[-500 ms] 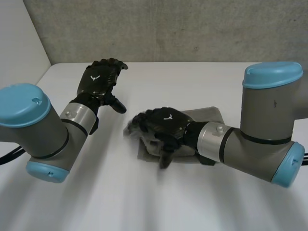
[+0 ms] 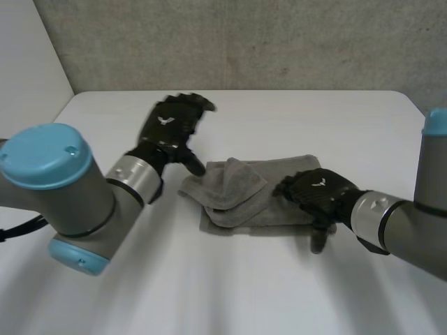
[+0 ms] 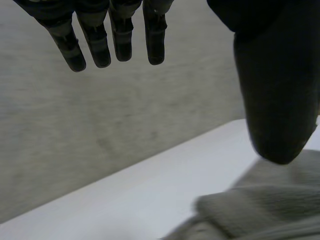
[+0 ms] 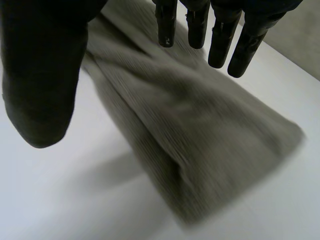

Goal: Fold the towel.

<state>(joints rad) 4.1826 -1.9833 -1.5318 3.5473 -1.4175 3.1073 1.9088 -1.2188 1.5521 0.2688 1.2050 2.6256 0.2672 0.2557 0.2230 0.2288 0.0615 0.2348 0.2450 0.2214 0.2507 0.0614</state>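
The grey towel [image 2: 251, 199] lies folded and rumpled mid-frame on the white surface [image 2: 293, 115]. The left hand [image 2: 171, 125], upper left, hovers near the towel's left corner, fingers [image 3: 95, 45] straight, thumb apart, empty. The right hand [image 2: 318, 190], lower right, is at the towel's right edge, fingers [image 4: 222, 40] straight, pinching nothing. A grey wall [image 2: 244, 42] spans the top.

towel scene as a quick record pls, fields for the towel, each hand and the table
towel: grey towel lying on the table, partly folded, with a loose flap bunched over its left part
left hand: left hand open, fingers straight, raised beside the towel's left end, holding nothing
right hand: right hand open, over the towel's right edge, holding nothing
table: white table
fold state: untidy, not yet a neat fold
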